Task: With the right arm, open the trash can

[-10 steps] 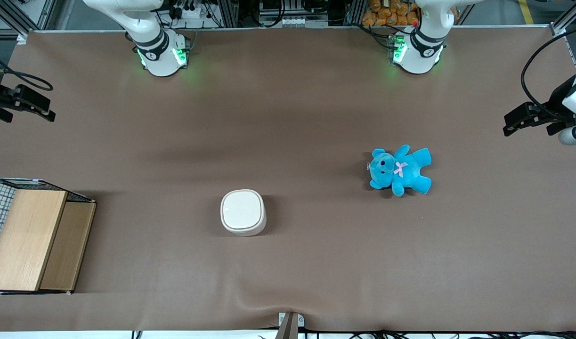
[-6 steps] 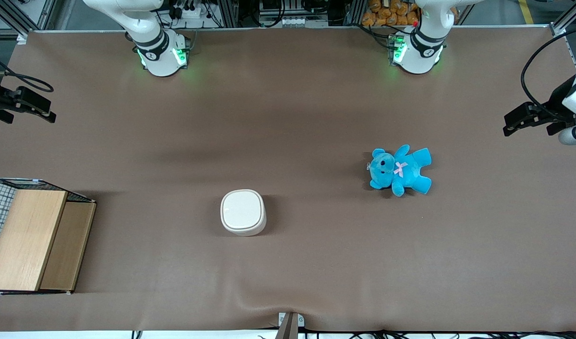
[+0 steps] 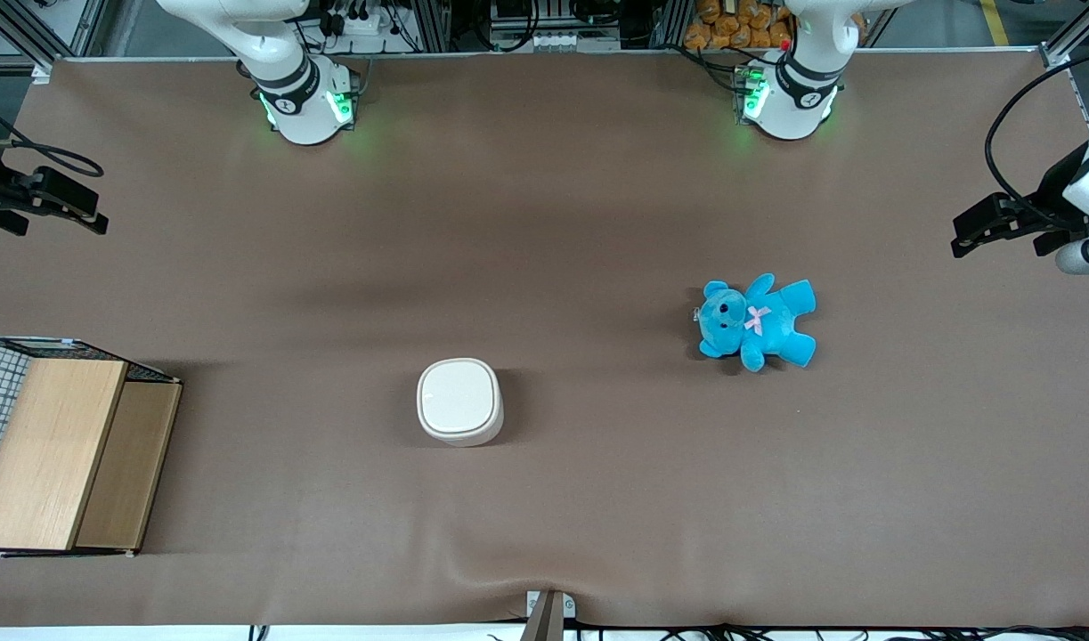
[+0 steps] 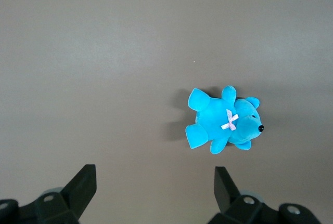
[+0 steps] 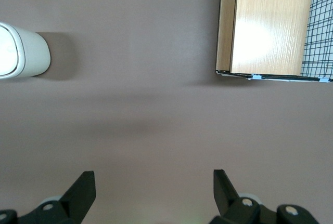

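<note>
Trash can (image 3: 459,401) seen on tabletop (image 3: 544,214), lid closed. Tool (image 5: 151,185) held high at working arm's end, fingers (image 5: 83,187) spread, nothing gripped.

The trash can (image 3: 459,401) is standing upright on the brown bench (image 3: 597,499) with its flat lid lying shut, roughly midway along the bench and nearer the front camera than both arm bases. The right arm's end effector (image 3: 41,198) is hanging at the working arm's end of the bench, well apart from the trash can and touching nothing. A wooden box with wire mesh (image 3: 59,450) is sitting nearer the camera than that end effector. A blue teddy bear (image 3: 758,322) is lying toward the parked arm's end.
</note>
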### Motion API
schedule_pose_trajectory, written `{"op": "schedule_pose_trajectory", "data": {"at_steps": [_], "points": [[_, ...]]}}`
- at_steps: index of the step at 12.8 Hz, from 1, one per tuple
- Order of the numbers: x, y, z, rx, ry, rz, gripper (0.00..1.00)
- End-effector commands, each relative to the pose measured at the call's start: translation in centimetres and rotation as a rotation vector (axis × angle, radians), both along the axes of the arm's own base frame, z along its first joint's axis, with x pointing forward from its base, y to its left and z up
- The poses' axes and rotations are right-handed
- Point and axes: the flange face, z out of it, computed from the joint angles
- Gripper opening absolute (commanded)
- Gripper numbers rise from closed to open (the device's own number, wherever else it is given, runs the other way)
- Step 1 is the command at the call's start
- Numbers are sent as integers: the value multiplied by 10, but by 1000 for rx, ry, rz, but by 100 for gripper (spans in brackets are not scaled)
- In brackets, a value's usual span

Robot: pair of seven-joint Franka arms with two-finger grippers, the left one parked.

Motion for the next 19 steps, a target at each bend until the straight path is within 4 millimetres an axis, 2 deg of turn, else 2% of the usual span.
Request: {"op": "schedule_pose_trajectory", "data": {"at_steps": [1,3,7,12,14,17,19], "points": [[0,1,-6,-3,20,-6,100],[-4,4,-12,-1,69,0,100],[-3,14,-10,0,59,20,100],[9,39,-26,-1,79,37,100],[17,55,-32,-2,82,64,88],[28,84,-42,1,91,107,51],[43,104,-58,18,112,83,34]]}}
